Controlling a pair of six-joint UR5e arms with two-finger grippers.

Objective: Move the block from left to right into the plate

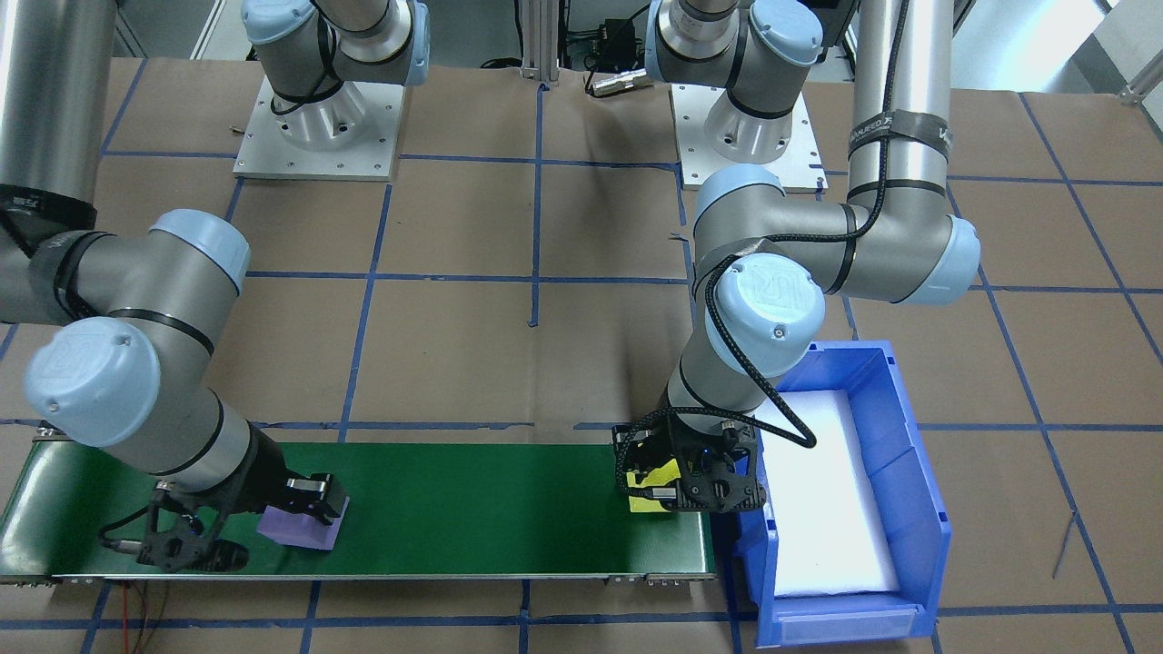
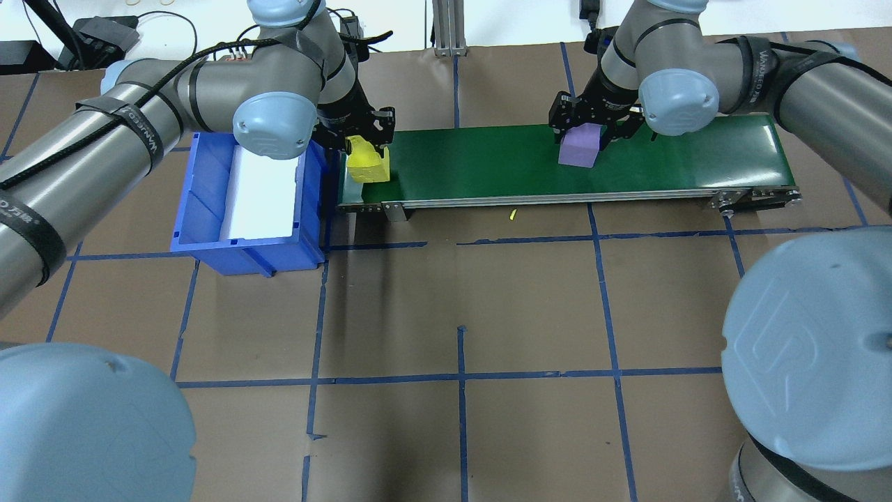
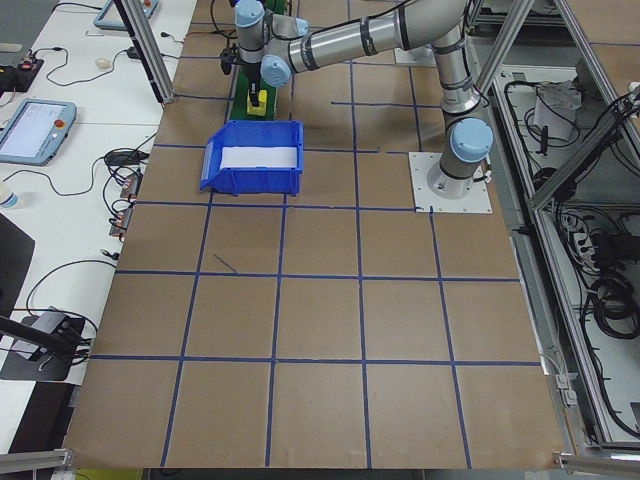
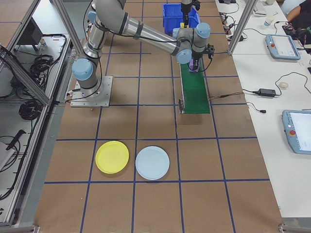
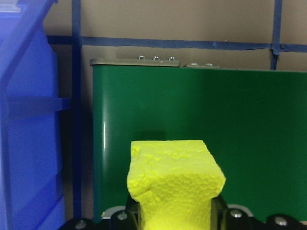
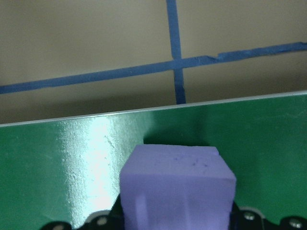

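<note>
Both hands grip blocks over the green belt (image 2: 488, 164), left hand (image 2: 362, 143) at its end by the bin (image 2: 209, 230).

Both pincers — left (image 2: 364, 143), right (image 2: 587, 134) — seemingly clamped, lowered.

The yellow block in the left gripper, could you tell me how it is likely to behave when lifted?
The yellow block has a grainy, crumbly-edged surface, so it is probably light foam. It narrows where the left gripper clamps it, suggesting that it squashes. Its rough texture should resist slipping.
</note>
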